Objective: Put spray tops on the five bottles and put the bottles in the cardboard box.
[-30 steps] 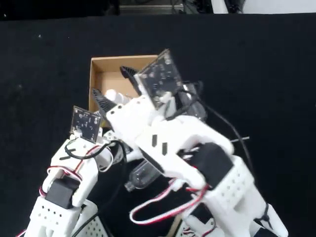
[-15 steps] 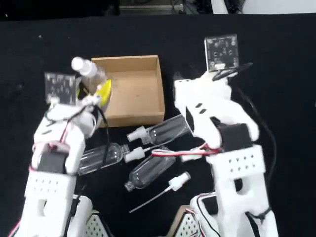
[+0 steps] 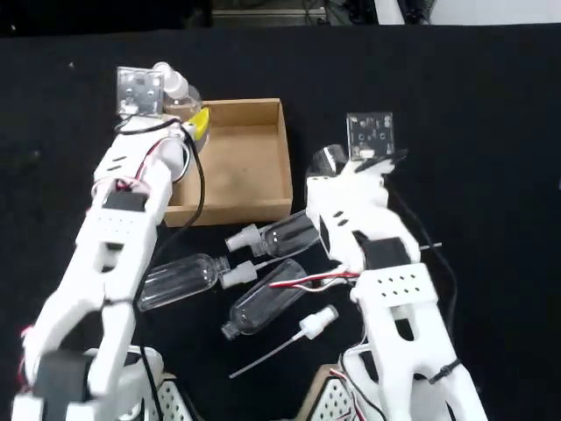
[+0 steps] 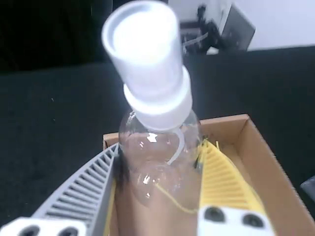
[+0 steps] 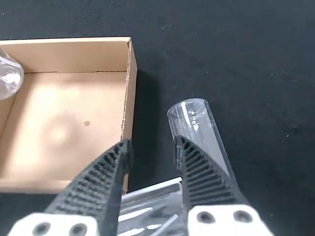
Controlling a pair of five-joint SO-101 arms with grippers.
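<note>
Here our left gripper (image 4: pixel 160 147) clamps a capped bottle (image 4: pixel 147 73) above the box's (image 3: pixel 237 212) far left corner, while our right gripper (image 5: pixel 152 144) hangs open and empty beside the box's right wall, near a lying bottle (image 5: pixel 192 118).

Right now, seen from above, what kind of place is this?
Probably a robotics lab bench set up for a practice task. Two white arms with loose wires stand at a table covered in black. A box and bottles are laid out on it, and some gear sits behind.
</note>
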